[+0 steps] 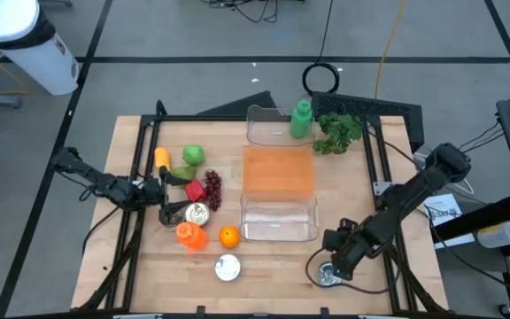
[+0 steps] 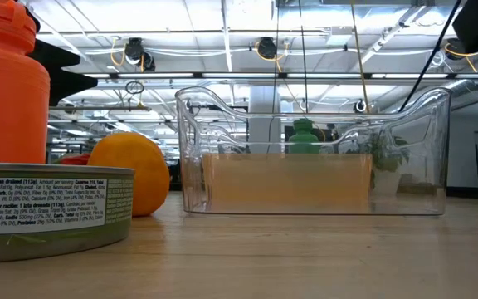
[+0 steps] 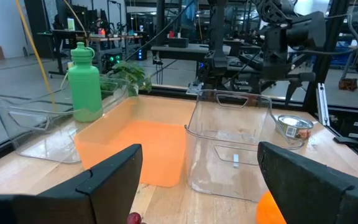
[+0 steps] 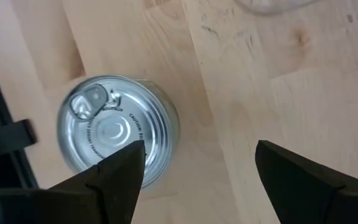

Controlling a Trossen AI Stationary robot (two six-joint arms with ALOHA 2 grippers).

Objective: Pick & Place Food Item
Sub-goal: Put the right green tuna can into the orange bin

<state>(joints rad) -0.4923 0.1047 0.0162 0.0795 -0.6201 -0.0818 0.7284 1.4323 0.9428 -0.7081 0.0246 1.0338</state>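
While the right gripper [image 1: 328, 266] is held spread above a silver pull-tab can [image 4: 117, 134] near the table's [image 1: 273, 266] front right edge, bare wood is left open between it and the clear bin [image 1: 279, 218]. At the left, the left gripper [image 1: 161, 194] is parked, fingers apart, beside the crowded food cluster: green apple [image 1: 193, 155], red grapes [image 1: 212, 190], orange [image 1: 228, 237]. Nothing is pinched by either claw. The can's lid is seen round, shiny, upright
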